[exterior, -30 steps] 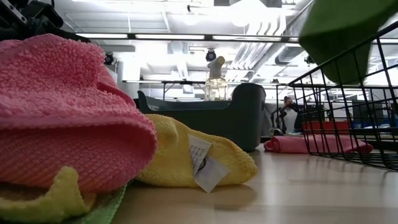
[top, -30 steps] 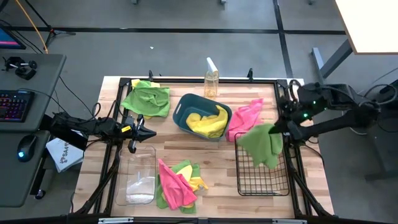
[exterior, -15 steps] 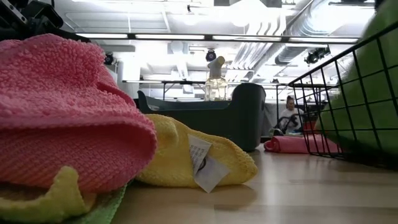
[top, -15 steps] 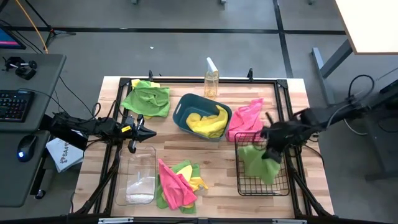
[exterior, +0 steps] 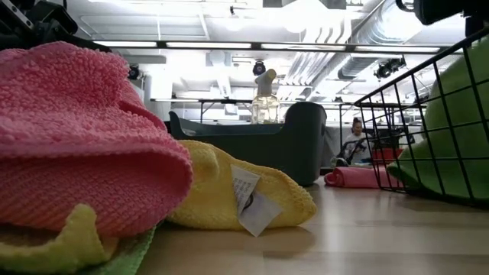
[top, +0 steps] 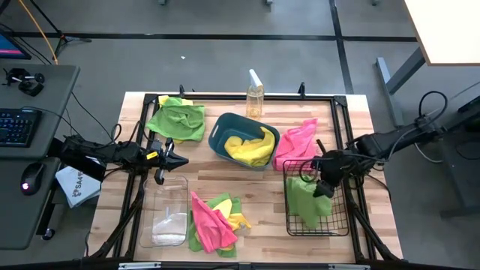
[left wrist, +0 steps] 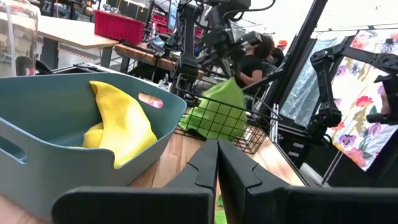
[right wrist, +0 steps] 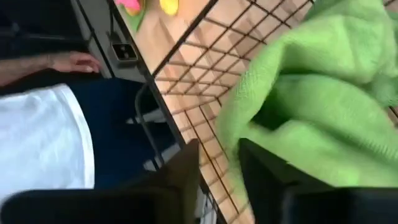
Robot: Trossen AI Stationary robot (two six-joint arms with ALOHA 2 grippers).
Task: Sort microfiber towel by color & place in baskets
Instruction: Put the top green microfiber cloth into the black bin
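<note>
Waiting at the bench's [top: 352, 112] left edge, the left hand [top: 174, 160] has its fingers pressed together on nothing, beside a green towel [top: 178, 120] at the far left corner. Just in front of it stands the clear tub [top: 169, 214], with a heap of pink, yellow and green towels [top: 214, 219] next to it; a white tag [exterior: 252, 200] on the yellow one carries print too small to read. Mid-bench, the teal tub [top: 223, 130] holds a yellow towel [top: 250, 147], a spray bottle [top: 255, 97] behind it. A pink towel [top: 295, 142] lies between teal tub and black wire basket [top: 294, 223]. Above that basket, the right hand [top: 321, 180] is over a green towel [top: 303, 201] inside it, fingers slightly apart, not gripping it.
</note>
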